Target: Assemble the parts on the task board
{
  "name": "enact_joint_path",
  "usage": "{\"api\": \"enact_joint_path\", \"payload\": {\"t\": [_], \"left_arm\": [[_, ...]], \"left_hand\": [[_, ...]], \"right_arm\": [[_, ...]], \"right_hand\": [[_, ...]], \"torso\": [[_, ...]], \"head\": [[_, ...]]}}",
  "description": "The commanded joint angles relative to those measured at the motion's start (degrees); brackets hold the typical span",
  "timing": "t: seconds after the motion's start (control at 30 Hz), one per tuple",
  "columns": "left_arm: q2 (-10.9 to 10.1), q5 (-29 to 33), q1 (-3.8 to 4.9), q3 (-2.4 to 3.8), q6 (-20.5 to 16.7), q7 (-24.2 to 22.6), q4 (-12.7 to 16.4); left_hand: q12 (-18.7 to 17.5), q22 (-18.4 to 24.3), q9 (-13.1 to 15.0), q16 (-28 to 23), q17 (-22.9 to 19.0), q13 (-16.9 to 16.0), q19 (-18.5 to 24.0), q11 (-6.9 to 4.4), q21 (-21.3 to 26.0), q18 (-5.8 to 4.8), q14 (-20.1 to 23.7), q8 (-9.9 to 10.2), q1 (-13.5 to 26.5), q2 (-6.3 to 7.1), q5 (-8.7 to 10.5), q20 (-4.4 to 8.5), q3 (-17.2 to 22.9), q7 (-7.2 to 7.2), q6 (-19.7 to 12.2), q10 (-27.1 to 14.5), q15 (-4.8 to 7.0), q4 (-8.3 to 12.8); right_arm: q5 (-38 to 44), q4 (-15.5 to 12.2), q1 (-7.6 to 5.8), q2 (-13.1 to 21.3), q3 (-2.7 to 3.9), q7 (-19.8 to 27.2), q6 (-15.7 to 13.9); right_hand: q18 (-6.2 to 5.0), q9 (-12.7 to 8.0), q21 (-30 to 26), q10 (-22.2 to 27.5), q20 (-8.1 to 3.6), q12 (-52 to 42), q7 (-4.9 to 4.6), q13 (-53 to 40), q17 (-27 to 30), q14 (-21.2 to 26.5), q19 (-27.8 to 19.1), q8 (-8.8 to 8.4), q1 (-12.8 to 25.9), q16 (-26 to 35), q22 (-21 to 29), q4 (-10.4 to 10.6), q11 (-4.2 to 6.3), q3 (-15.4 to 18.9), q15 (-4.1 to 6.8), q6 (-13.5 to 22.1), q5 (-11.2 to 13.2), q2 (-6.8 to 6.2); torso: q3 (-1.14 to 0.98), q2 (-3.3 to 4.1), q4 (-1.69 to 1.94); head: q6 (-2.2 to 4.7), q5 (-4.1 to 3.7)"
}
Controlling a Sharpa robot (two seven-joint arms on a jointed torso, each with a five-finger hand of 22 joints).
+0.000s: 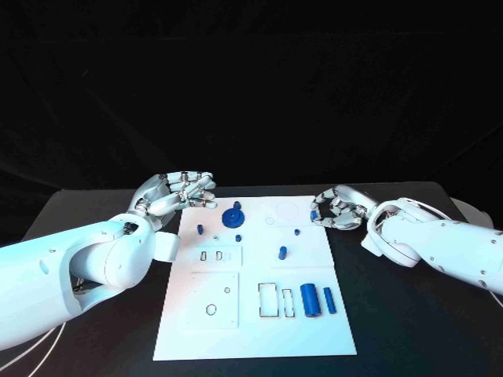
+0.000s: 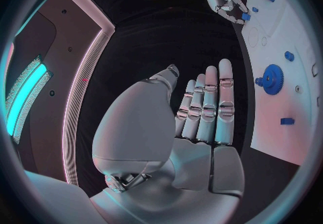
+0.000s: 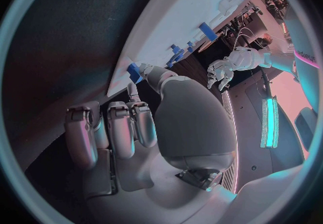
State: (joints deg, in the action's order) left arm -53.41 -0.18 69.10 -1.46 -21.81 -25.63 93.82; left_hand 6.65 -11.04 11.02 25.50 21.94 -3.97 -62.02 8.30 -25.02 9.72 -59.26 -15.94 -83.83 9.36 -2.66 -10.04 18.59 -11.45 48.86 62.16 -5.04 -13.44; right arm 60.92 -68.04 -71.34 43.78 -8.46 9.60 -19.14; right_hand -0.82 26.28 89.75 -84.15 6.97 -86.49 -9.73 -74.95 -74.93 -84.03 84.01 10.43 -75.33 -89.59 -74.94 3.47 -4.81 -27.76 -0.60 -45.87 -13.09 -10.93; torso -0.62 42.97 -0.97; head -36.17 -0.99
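The left arm comes in from the lower left of the head view. Its left hand sits in the middle left, fingers straight and close together, holding nothing. The right arm comes in from the right edge. Its right hand has its fingers curled in.

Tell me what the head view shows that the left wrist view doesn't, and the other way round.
Head view: two blue cylinders beside empty rectangular slots at the task board near end. Left wrist view: the left hand palm side, fingers straight, holding nothing. Both: the blue gear, the task board and the right hand at its far right corner.
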Motion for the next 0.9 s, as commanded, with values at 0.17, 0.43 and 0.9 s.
{"api": "enact_joint_path", "payload": {"t": [0.17,0.43,0.9], "left_arm": [[-0.02,0.15,0.05,0.04,1.08,-0.29,0.22],[-0.06,0.15,0.05,0.04,1.09,-0.23,0.22],[-0.07,0.15,0.05,0.04,1.11,-0.19,0.22]], "left_hand": [[-0.37,-0.05,0.1,0.29,0.05,-0.05,0.28,0.05,-0.2,0.56,0.37,0.14,0.49,0.08,-0.19,-0.01,0.36,-0.16,0.12,0.32,-0.07,-0.07],[-0.41,-0.07,0.1,0.31,0.11,-0.04,0.32,0.05,-0.24,0.56,0.4,0.15,0.44,0.01,-0.2,-0.01,0.44,-0.16,0.12,0.33,-0.07,-0.04],[-0.41,-0.07,0.1,0.31,0.11,-0.04,0.32,0.05,-0.24,0.56,0.4,0.15,0.44,0.01,-0.2,-0.01,0.44,-0.16,0.12,0.33,-0.07,-0.04]], "right_arm": [[0.85,0.4,0.09,-0.64,-0.02,-0.68,0.39],[1.21,0.69,0.1,-0.9,-0.02,-0.96,0.66],[1.36,0.87,0.1,-1.07,-0.04,-1.26,1.39]], "right_hand": [[0.82,0.12,0.25,-2.28,-0.1,-0.42,-0.02,-11.13,-14.69,-5.88,5.99,0.34,-0.04,-0.33,-15.06,0.07,-0.23,-0.42,-0.1,-0.86,-0.18,0.57],[0.82,0.24,0.25,-2.45,-0.15,-0.56,-0.02,-11.3,-14.74,-5.89,5.99,0.57,0.02,-0.34,-15.06,0.07,-0.23,-0.61,-0.03,-1.59,-0.04,0.77],[0.82,0.53,0.25,-2.79,-0.22,-0.85,-0.03,-11.66,-14.79,-5.9,5.99,1.19,0.08,-0.36,-15.06,-0.01,-0.24,-1.02,0.03,-3.52,0.05,1.19]], "torso": [[0.0,0.01,-0.04],[-0.02,-0.07,-0.11],[-0.05,-0.05,-0.08]], "head": [[-0.29,0.16],[-0.59,0.23],[-0.65,0.16]]}}
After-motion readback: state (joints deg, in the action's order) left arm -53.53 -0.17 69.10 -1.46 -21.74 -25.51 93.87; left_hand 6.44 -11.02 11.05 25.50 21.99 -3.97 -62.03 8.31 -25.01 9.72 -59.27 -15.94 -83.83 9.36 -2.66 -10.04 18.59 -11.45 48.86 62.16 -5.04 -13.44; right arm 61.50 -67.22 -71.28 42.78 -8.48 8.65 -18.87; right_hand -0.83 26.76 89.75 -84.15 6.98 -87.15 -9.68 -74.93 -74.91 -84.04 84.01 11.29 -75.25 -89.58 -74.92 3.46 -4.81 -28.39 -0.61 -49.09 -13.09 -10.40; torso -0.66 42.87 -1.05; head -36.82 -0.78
